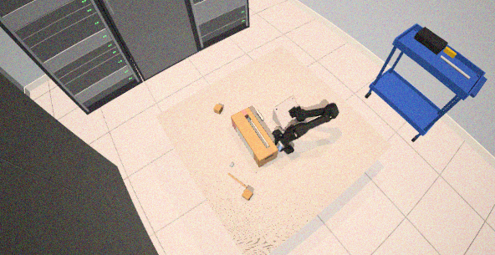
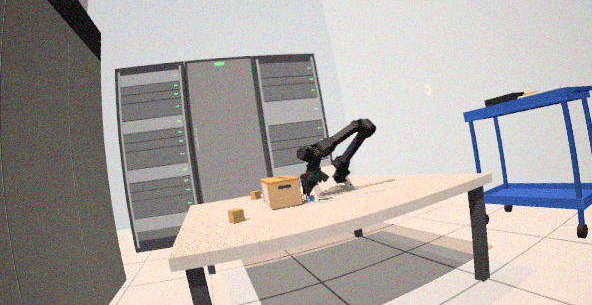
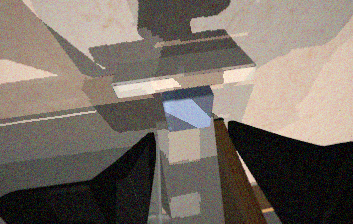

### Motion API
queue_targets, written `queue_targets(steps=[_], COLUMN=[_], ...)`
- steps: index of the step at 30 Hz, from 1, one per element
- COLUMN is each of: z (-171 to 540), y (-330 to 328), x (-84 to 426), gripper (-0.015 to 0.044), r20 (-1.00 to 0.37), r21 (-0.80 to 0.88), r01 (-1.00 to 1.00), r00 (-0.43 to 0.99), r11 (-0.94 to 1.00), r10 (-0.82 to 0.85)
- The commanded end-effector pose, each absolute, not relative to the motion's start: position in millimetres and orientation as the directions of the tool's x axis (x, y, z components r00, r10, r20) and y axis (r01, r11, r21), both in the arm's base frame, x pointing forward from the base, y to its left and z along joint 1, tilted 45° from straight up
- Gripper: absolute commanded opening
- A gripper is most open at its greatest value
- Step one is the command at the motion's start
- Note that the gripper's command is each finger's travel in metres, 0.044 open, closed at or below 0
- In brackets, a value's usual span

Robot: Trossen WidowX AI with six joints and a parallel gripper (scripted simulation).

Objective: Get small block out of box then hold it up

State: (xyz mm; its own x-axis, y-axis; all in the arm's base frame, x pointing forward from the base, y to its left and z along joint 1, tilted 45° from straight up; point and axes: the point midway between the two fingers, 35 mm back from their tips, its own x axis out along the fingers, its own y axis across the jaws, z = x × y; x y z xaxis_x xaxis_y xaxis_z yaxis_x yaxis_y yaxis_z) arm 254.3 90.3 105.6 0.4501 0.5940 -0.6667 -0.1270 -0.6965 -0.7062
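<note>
Cart's pale rod (image 1: 456, 67), top-view only.

On our pale, speckled bench (image 1: 318, 176) (image 2: 350, 216) we see the orange box (image 1: 256, 136) (image 2: 282, 193) and two small orange cubes (image 1: 247, 193) (image 2: 236, 216) lying apart.

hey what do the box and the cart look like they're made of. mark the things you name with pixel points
The box (image 1: 259, 145) (image 2: 285, 198) looks like smooth, matte wood or painted board, going by its even tan panels; its front seems to be clear plastic or glass, since the wrist view sees through it. The cart (image 1: 403, 97) (image 2: 530, 105) is probably painted metal, judging by its thin posts and uniform blue.
</note>
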Motion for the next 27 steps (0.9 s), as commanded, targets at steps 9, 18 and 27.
queue_targets(steps=[9,18,27], z=[90,88,95], y=[105,108,100], x=[253,252,253], gripper=[0.0285,0.0154,0.0], r20=[-0.667,-0.666,-0.669], r21=[-0.708,-0.709,-0.706], r01=[-0.133,-0.132,-0.132], r00=[0.449,0.45,0.448], r11=[-0.694,-0.693,-0.696], r10=[0.594,0.595,0.593])
